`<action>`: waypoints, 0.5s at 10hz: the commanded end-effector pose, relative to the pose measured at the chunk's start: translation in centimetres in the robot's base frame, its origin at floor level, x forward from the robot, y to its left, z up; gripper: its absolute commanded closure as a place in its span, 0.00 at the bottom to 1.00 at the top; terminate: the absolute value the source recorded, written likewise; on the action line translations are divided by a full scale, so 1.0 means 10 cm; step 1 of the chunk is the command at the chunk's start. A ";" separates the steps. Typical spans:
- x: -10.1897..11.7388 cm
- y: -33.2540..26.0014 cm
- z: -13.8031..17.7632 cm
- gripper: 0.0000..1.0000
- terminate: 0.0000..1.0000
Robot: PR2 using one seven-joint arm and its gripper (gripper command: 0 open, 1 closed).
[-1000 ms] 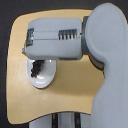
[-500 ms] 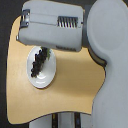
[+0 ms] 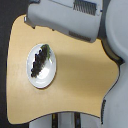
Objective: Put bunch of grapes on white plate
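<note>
1 bunch of grapes (image 3: 40,61) on 1 white plate (image 3: 49,76), 1 wood table (image 3: 80,75)

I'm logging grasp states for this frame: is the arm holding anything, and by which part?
Nothing shows as held: the bunch of grapes lies on the white plate, apart from the arm. The gripper's fingers aren't visible.

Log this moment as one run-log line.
grapes: on white plate | plate: on table | arm: at top, clear of plate | gripper: not visible
</note>
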 end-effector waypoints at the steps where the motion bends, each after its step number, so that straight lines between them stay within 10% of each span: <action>1: -0.25 -1.43 0.33 0.00 0.00; 5: -0.34 -2.53 0.39 0.00 0.00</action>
